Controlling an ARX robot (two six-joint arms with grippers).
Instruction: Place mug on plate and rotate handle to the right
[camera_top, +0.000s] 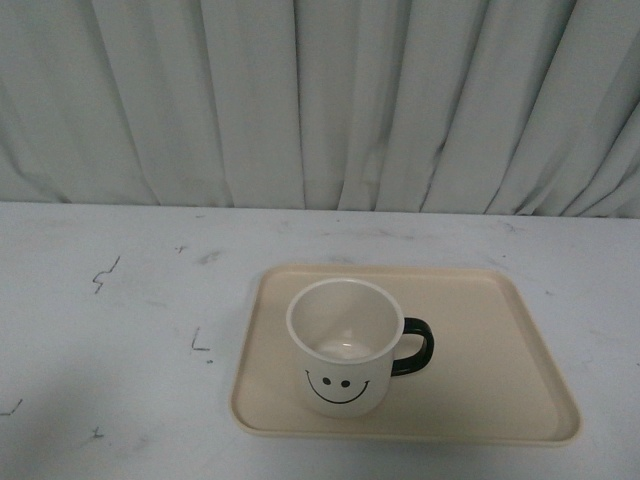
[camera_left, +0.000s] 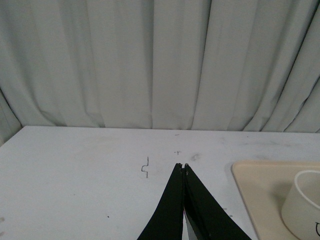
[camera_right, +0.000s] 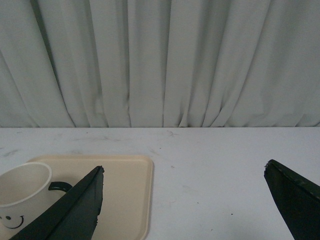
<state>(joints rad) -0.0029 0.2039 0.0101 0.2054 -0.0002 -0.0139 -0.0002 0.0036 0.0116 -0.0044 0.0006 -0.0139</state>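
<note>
Shows mug (camera_top: 338, 350) upright on plate (camera_top: 490, 340), handle (camera_top: 418, 345) pointing toward wide-spread empty right tool (camera_right: 184, 170), away from pinched-together left tool (camera_left: 182, 166).

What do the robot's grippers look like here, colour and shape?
Only the wrist views show them. The left gripper has smooth black fingers tapering to narrow tips. The right gripper has dark, wedge-shaped fingers with blunt ends. No cables or markings show.
</note>
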